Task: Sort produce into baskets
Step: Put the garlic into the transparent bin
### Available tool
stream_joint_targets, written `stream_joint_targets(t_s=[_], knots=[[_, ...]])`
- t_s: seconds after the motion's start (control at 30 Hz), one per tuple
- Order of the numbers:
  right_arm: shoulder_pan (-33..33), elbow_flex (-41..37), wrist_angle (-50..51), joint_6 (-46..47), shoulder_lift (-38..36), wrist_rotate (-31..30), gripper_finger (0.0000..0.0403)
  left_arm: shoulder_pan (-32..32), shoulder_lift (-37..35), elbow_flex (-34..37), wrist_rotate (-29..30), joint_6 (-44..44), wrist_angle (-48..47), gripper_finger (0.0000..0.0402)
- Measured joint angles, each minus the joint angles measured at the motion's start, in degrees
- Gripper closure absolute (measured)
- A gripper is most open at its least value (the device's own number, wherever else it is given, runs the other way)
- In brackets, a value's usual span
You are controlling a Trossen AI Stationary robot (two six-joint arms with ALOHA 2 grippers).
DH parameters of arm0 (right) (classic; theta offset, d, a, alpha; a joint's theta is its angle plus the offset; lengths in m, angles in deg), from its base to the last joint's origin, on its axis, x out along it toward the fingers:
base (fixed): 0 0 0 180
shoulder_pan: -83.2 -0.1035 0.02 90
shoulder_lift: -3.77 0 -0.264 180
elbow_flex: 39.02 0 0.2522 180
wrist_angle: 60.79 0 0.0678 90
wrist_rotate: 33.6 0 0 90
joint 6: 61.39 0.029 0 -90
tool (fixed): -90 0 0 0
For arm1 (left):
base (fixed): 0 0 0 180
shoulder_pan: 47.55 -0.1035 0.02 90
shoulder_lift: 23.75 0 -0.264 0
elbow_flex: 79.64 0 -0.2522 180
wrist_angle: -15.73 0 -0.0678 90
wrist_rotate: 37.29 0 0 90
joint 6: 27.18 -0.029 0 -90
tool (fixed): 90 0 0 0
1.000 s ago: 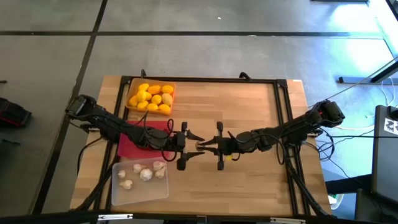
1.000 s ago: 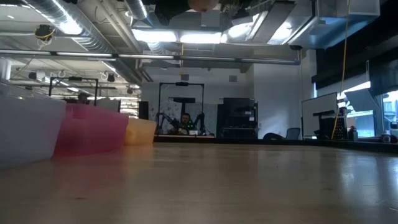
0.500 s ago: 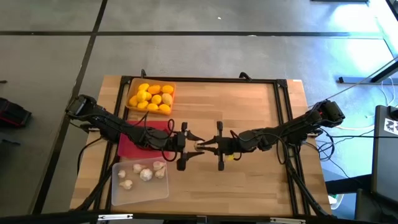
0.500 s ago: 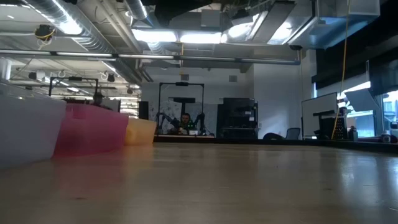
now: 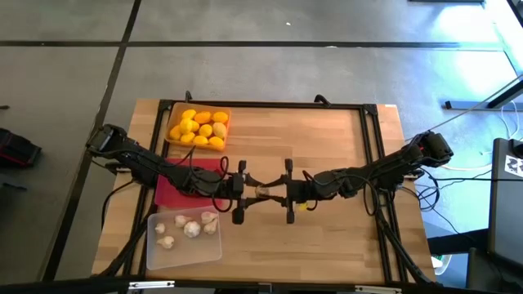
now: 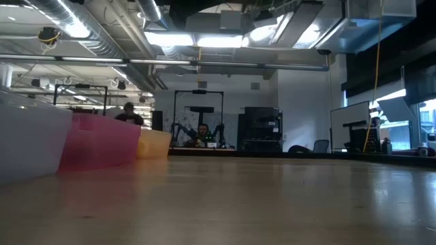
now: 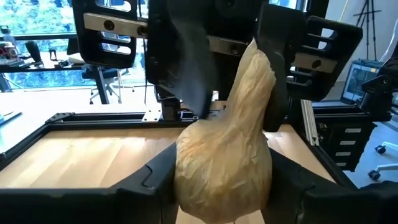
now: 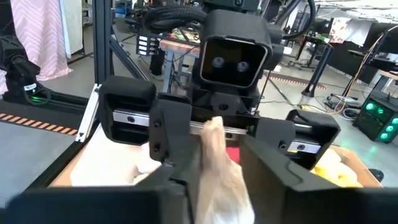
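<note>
Meeting above mid-worktop [image 5: 327, 147], the left gripper [image 5: 252, 189] pinches one garlic bulb [image 7: 227, 155] and the right gripper opens to release it, apparently a handover toward the clear basket [image 5: 155, 245] on the near left; farther back sit the red basket [image 5: 167, 194], then the orange basket [image 5: 175, 110] of lemons [image 5: 200, 127]

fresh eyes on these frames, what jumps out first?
The two dark grippers meet tip to tip at the table's middle, the right gripper opening and the left gripper closed on one papery white garlic bulb held above the wooden table. Along the left edge sit three trays: the translucent orange basket full of yellow lemon-like fruits, the red-pink basket, and the clear basket holding white garlic bulbs.
</note>
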Motion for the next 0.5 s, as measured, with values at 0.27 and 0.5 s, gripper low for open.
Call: stream_joint_targets(t_s=[0.27, 0.5], knots=[[-0.1, 0.0, 9.4, 1.6, -5.4, -0.3, 0.0231, 0.8, -1.3, 0.0, 0.1, -0.1, -3.0, 0.0235], [-0.1, 0.1, 25.7, 7.9, -10.7, 1.6, 0.0222, 3.3, -4.9, 0.0, 0.3, 3.5, -13.6, 0.0234]])
